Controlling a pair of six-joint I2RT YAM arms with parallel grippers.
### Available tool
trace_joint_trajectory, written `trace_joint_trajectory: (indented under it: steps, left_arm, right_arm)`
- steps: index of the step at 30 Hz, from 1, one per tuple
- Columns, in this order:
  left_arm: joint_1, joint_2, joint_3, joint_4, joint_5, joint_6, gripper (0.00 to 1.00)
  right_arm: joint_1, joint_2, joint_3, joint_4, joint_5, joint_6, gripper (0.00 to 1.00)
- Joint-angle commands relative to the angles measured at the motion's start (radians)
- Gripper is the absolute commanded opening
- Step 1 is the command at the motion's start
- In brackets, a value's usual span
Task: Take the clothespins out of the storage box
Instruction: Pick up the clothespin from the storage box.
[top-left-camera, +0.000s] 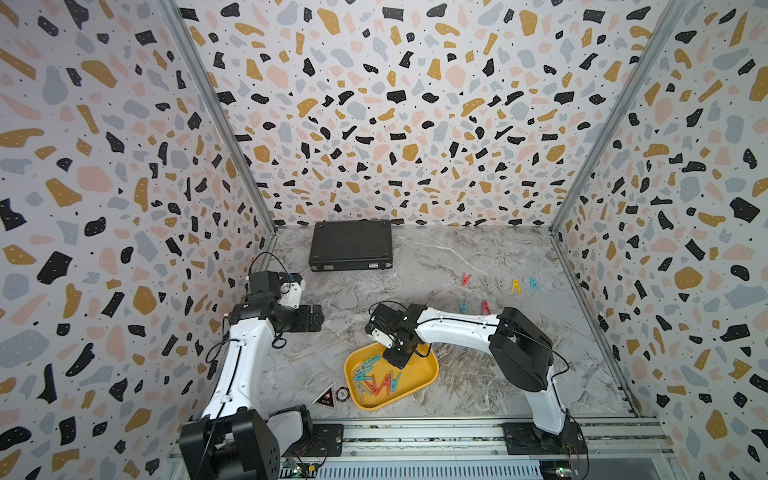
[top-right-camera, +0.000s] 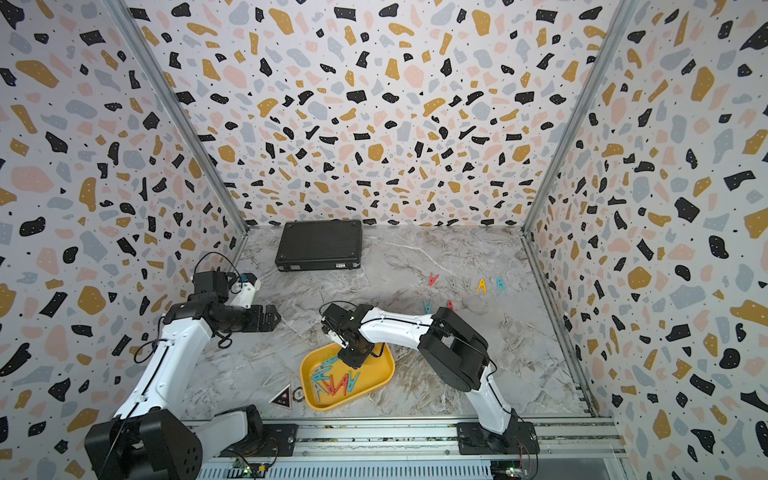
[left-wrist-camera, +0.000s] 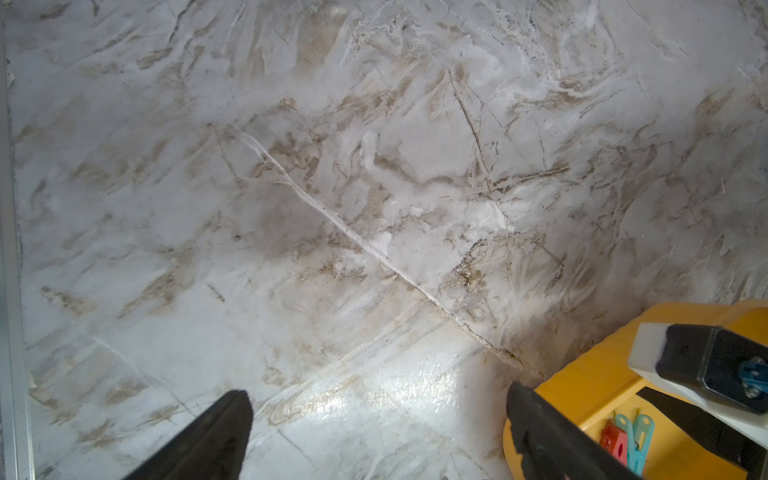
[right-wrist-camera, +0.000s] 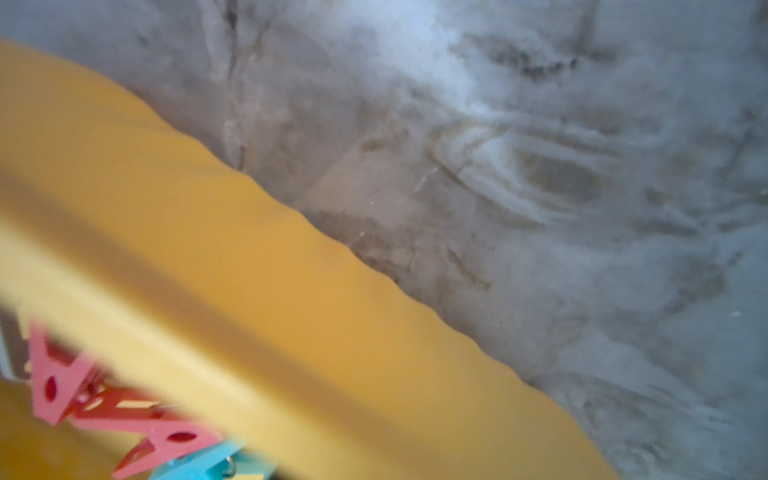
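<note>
The yellow storage box lies near the table's front edge. Several teal, red and grey clothespins are heaped in its left half. My right gripper points down into the box, just right of the heap; its fingertips are hidden under its own body. The blurred right wrist view shows the box wall with red clothespins and a teal one beside it. My left gripper hangs open over bare table left of the box, holding nothing.
Several clothespins lie on the table at the right: a red one, a yellow one, a teal one and a teal-and-red pair. A black latched case sits at the back. A triangular badge lies left of the box.
</note>
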Motion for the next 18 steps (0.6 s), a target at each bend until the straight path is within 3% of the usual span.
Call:
trace_joint_trajectory:
  steps: [1, 7, 18]
  left_arm:
    - [0.006, -0.007, 0.006, 0.002, 0.003, 0.010, 1.00]
    - [0.005, -0.005, 0.006, 0.002, 0.003, 0.010, 1.00]
    - [0.007, -0.008, 0.006, 0.002, 0.000, 0.009, 1.00]
  right_arm:
    - [0.005, -0.085, -0.016, -0.006, -0.023, 0.013, 0.24]
    - [0.005, -0.162, -0.037, 0.003, -0.030, 0.031, 0.15]
    - [0.000, -0.315, -0.095, 0.013, 0.042, 0.096, 0.10]
